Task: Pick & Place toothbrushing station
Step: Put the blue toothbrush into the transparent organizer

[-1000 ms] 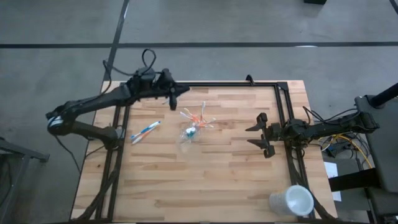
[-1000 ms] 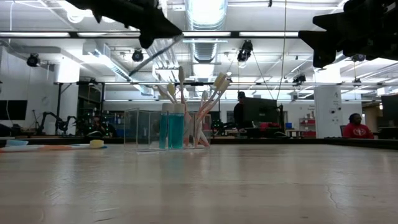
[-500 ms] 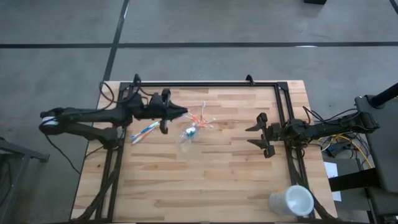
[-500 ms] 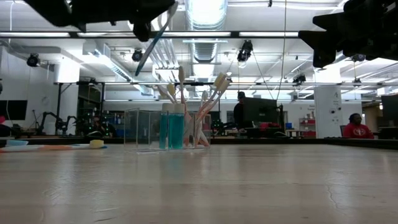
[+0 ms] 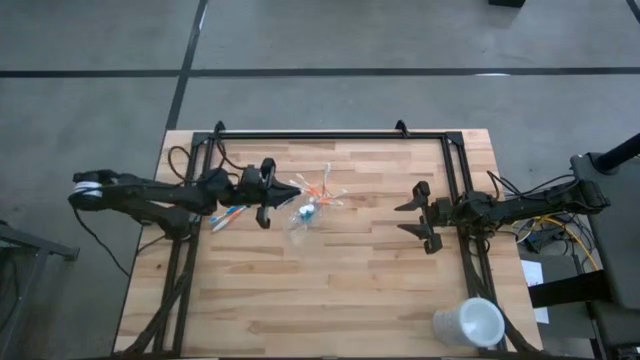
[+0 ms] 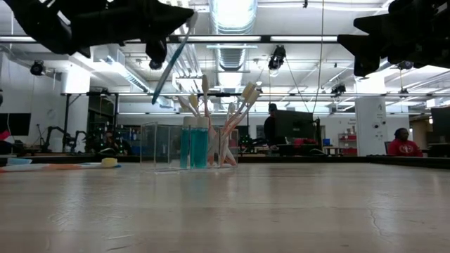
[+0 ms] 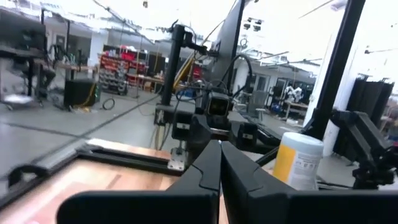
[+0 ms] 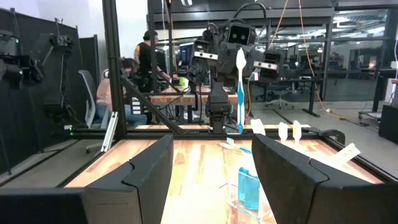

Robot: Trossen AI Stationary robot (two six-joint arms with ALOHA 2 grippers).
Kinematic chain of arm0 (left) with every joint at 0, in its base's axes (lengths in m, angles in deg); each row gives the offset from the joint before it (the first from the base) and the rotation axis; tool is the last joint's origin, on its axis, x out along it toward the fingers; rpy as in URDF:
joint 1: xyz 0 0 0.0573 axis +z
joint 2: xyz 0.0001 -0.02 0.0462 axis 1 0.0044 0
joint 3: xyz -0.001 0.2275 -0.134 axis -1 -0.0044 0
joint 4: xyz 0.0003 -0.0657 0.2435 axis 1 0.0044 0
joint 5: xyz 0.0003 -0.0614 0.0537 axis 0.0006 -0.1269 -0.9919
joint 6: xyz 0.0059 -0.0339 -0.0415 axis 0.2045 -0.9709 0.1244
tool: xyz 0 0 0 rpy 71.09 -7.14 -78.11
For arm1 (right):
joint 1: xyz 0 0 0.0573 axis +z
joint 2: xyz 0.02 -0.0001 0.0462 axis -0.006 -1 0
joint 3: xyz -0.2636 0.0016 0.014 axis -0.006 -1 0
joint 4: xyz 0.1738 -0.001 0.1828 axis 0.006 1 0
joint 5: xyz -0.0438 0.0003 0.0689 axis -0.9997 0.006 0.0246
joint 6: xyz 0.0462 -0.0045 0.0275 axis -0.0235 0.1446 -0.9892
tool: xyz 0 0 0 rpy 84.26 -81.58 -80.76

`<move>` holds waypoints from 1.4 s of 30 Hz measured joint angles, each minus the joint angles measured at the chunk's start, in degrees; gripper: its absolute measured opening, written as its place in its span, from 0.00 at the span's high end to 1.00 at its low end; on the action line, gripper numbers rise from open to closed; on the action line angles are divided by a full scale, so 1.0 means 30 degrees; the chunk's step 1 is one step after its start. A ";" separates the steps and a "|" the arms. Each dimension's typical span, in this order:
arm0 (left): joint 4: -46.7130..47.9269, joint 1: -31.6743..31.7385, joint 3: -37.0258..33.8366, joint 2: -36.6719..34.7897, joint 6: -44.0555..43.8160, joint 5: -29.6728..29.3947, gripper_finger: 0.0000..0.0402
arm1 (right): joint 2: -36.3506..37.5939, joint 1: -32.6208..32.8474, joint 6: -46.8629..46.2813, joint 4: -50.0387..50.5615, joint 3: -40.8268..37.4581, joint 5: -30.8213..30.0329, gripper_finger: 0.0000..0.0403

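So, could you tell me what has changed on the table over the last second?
The left gripper, shut on a blue toothbrush, swung from the table's far edge to beside the clear cup. The right gripper, open, the cup and the two toothbrushes on the table stayed put.

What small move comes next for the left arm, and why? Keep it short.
Probably carry on toward the clear cup and lower. The left gripper is shut on a blue toothbrush, hanging above the table beside the cup, which already holds other brushes. The right gripper waits open.
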State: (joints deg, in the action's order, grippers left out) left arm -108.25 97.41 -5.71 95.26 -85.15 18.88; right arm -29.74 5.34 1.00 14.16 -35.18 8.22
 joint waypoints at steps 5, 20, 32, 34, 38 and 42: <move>-0.1987 -0.0251 0.0228 0.2141 -0.1208 0.0142 0.99 | -0.0003 0.0000 0.0029 0.0000 -0.0005 0.0001 0.47; -0.2335 -0.0678 0.0340 0.5421 -0.3072 0.0232 0.98 | -0.0010 0.0000 0.0010 -0.0007 -0.0001 0.0004 0.47; -0.0002 -0.0697 0.0340 0.5459 -0.3000 0.0232 0.94 | -0.0010 0.0000 0.0025 -0.0006 -0.0001 0.0004 0.47; 0.0249 -0.0714 0.0333 0.5459 -0.3280 0.0232 0.94 | -0.0010 0.0000 0.0004 -0.0007 -0.0007 -0.0003 0.47; 0.0124 -0.0736 0.0327 0.5446 -0.2680 0.0246 0.94 | -0.0010 -0.0003 0.0004 -0.0005 -0.0005 0.0004 0.47; -0.0527 -0.0758 0.0344 0.5346 -0.2365 0.0320 0.91 | -0.0010 0.0000 -0.0003 0.0000 -0.0007 -0.0004 0.47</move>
State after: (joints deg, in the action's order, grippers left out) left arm -109.84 95.13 -4.67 111.30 -92.25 19.84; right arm -29.77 5.34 0.99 14.16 -35.21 8.21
